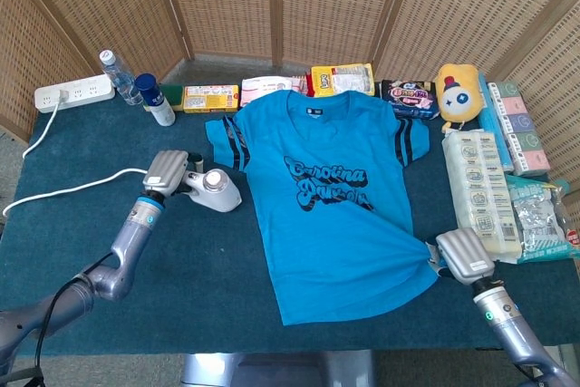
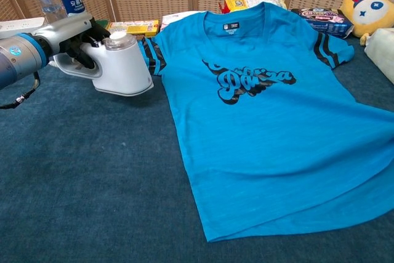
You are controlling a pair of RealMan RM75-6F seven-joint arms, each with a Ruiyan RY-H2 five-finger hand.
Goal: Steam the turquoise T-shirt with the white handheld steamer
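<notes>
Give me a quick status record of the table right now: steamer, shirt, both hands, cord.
steamer: white handheld steamer just left of the shirt's sleeve; whether it is lifted off the table cannot be told
left robot hand: grips the steamer's handle
T-shirt: turquoise T-shirt lying front up, collar toward the far edge
right robot hand: at the shirt's lower right hem, fabric bunched toward it; grip not clear
cord: white cord running left from the steamer
power strip: far left corner

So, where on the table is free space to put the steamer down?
Bare cloth lies in front of the steamer, between the left hand and the T-shirt. The back row near the bottles and the right side by the packages are crowded.
</notes>
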